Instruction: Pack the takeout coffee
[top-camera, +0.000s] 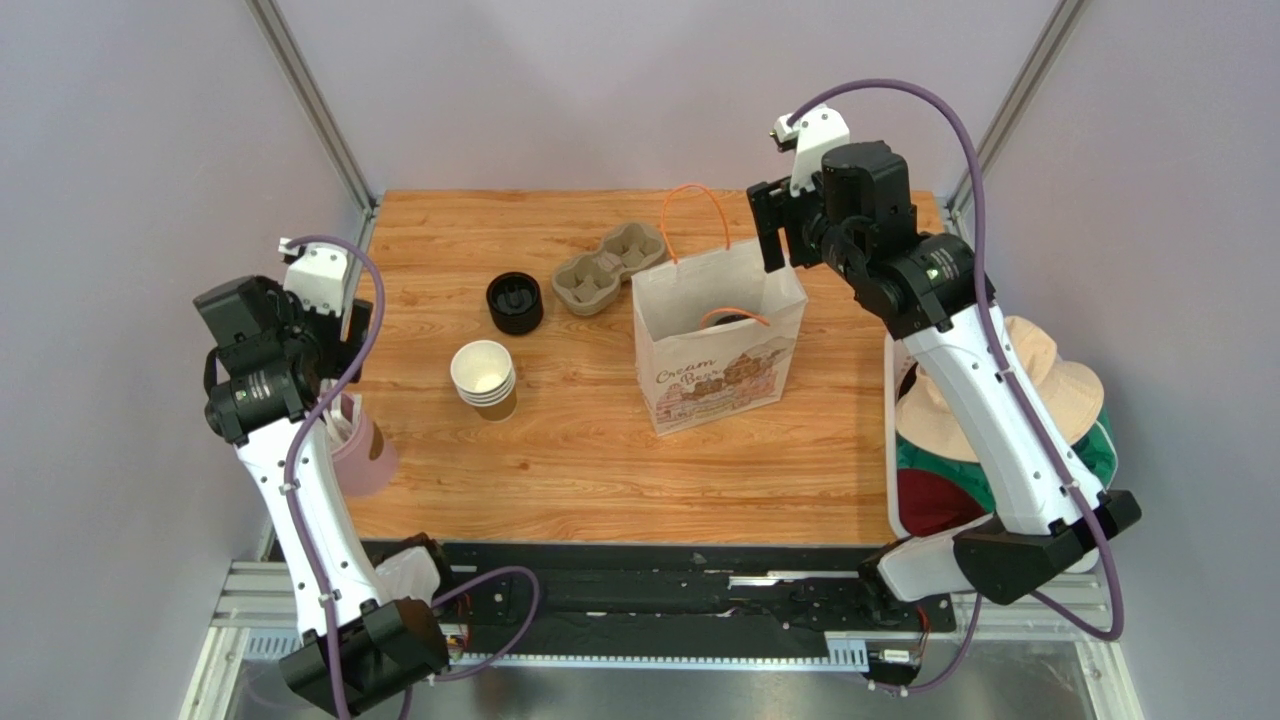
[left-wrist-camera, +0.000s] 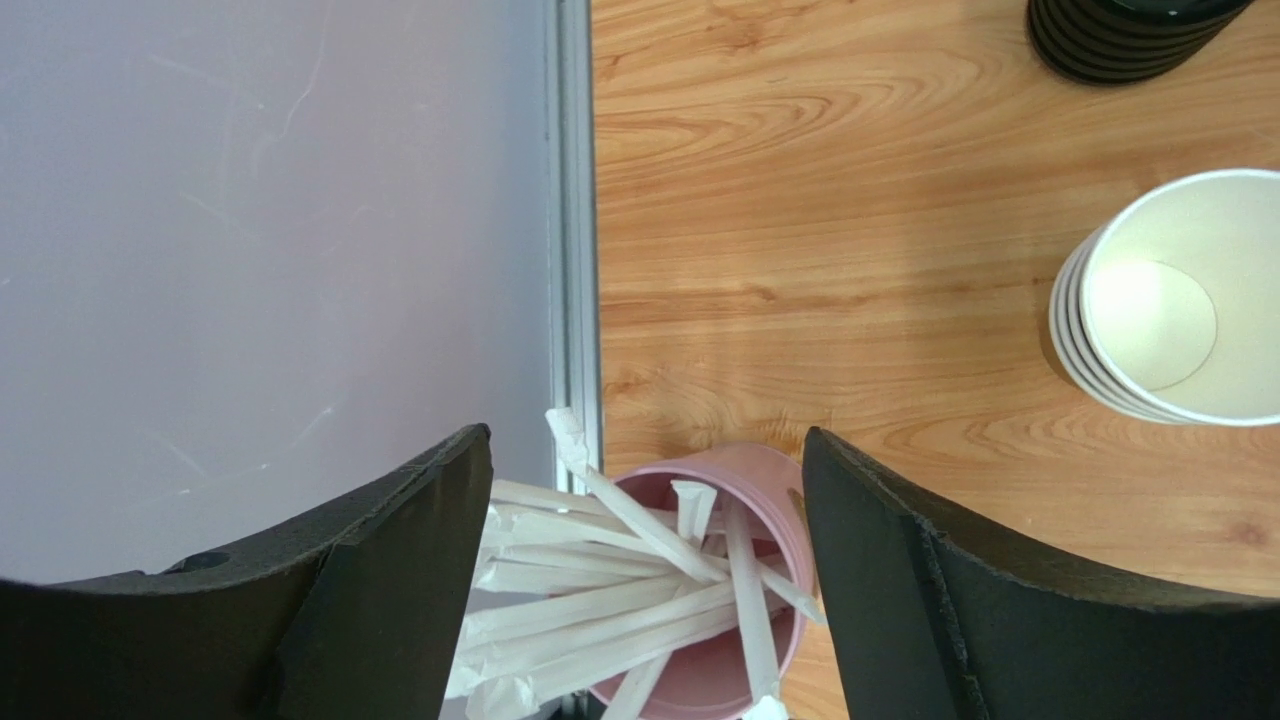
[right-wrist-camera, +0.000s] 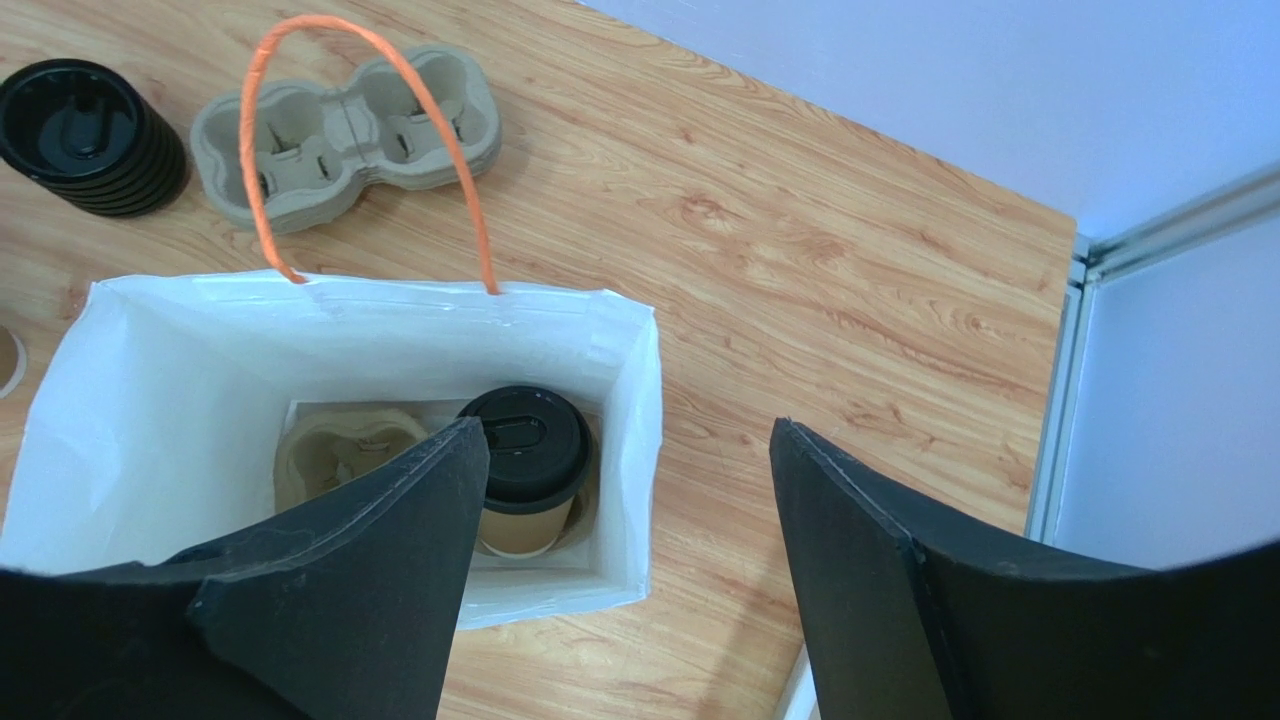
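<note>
The takeout coffee, a kraft-brown cup with a black sip lid, stands upright in a pulp carrier at the bottom of the white paper bag with orange handles. The bag stands in the middle of the table. My right gripper is open and empty, high above the bag's right edge; in the top view it hangs behind the bag. My left gripper is open and empty above a pink cup of wrapped straws at the table's left edge.
A stack of lidless brown cups and a stack of black lids stand left of the bag. A spare pulp carrier lies behind them. Hats lie off the table's right edge. Frame posts stand at the corners.
</note>
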